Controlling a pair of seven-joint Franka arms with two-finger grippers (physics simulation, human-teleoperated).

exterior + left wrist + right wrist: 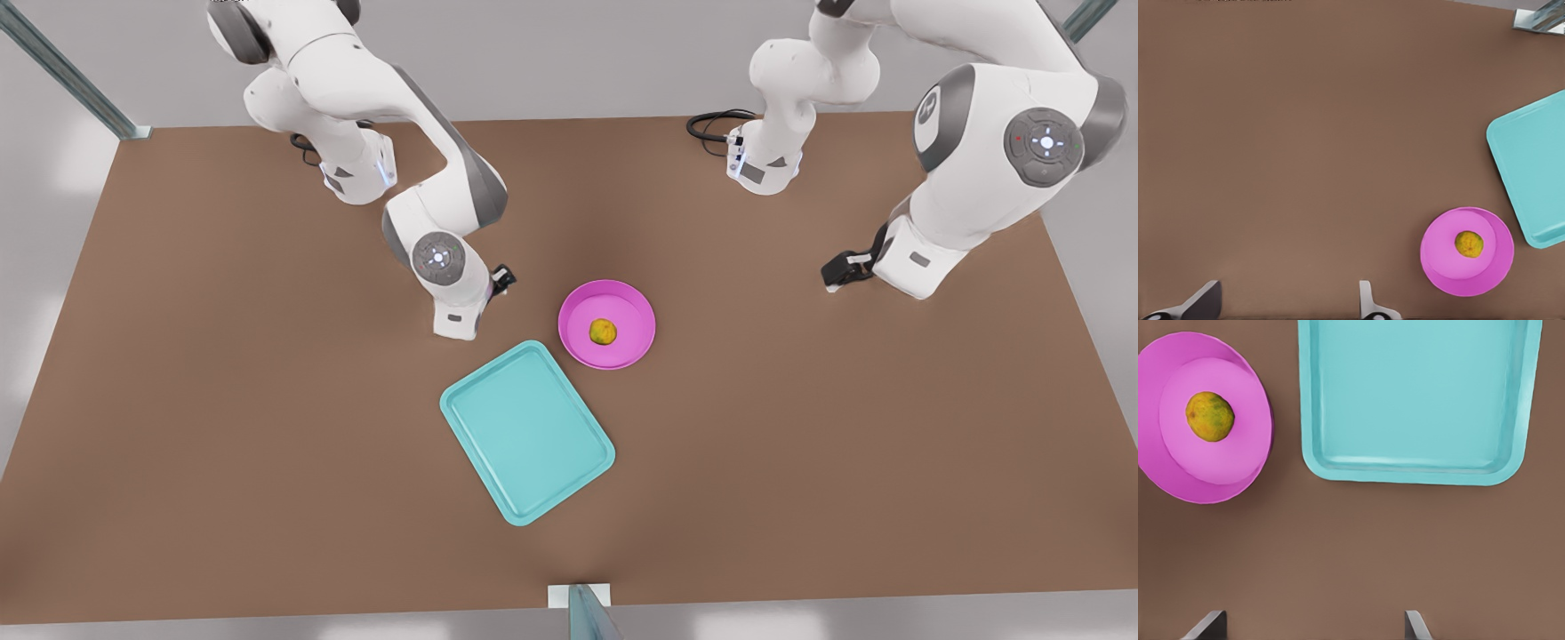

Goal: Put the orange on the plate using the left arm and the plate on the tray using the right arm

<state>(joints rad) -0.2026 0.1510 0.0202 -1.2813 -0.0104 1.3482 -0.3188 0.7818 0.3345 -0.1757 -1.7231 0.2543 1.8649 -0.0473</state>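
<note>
orange (603, 332) sits mid pink plate (607, 324) | plate on table (267, 462), just right of teal tray (527, 432), not yet on it | left gripper (1281, 303) wide, empty | right gripper (1313, 625) wide, empty, near plate and tray | we judge risk: tilting the plate while lifting rolls the orange off

Flat brown table (222, 400) — teal rectangular tray (527, 432) near centre, round pink plate (607, 324) just beside, further right.
</note>
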